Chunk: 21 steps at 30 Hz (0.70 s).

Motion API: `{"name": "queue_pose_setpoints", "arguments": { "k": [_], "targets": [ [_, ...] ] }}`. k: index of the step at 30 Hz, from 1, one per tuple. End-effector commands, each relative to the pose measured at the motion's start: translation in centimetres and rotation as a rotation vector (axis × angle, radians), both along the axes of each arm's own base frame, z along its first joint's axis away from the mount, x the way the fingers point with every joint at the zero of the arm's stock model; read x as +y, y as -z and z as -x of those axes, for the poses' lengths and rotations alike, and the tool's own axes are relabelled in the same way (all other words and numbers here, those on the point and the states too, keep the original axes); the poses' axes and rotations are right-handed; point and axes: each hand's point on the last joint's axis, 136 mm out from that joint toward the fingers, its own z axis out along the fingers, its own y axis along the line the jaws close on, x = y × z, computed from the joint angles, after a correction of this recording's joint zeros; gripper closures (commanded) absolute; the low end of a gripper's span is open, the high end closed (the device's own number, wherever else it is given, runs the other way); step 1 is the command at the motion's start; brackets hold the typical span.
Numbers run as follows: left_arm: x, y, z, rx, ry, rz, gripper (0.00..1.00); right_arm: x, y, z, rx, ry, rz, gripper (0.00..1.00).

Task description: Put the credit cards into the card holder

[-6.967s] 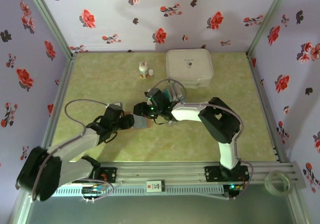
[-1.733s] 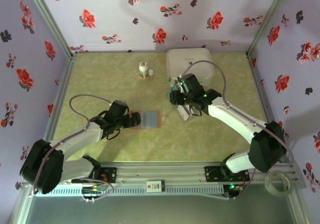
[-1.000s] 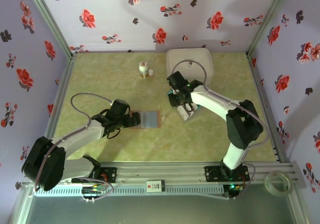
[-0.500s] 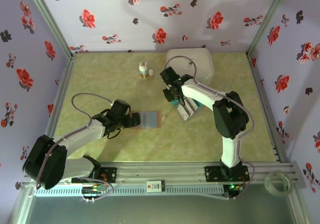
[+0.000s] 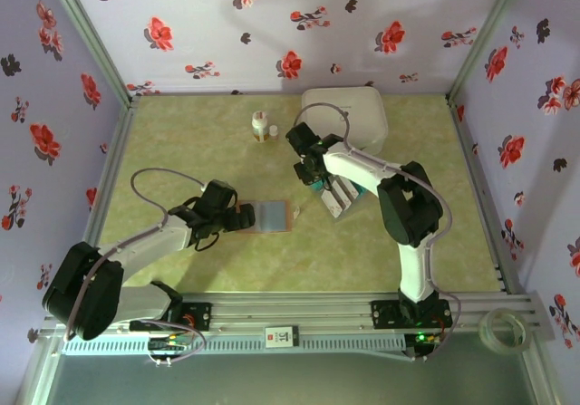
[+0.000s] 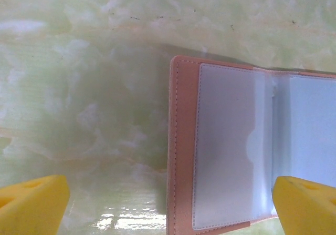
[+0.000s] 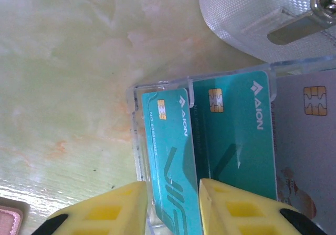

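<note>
White zippered case (image 5: 344, 115) at the far edge, small bottle (image 5: 261, 127) to its left. A clear plastic rack (image 7: 135, 140) just beside the case holds the credit cards (image 7: 236, 135) on edge: two teal, grey-white ones to their right. The card holder (image 6: 226, 145) lies open on the table, grey-blue sleeves up, well apart from the rack.

Right arm stretched forward, right gripper (image 7: 170, 214) pointing down, its fingers (image 7: 105, 211) close on either side of the leftmost teal card (image 7: 170, 140). Contact cannot be told.

Left gripper (image 6: 169, 203) spread wide, low over the holder's left leaf.
</note>
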Motion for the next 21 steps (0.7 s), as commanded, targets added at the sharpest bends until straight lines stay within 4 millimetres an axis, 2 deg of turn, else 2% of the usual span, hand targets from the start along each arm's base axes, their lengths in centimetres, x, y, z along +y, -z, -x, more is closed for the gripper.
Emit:
{"name": "queue_pose_setpoints", "arguments": {
  "k": [1,8,21],
  "targets": [
    [-0.13,-0.41,-0.44,-0.020,0.003,-0.013,0.00,0.07,-0.13,-0.09,0.000,-0.014,0.028,0.72],
    [-0.05,-0.24,-0.33,-0.018,0.003,-0.015,0.00,0.79,-0.20,-0.01,0.019,-0.019,-0.015,0.80],
    [-0.07,0.01,-0.37,-0.015,0.001,-0.016,0.00,0.65,0.68,-0.54,0.043,-0.001,-0.031,0.82]
  ]
}}
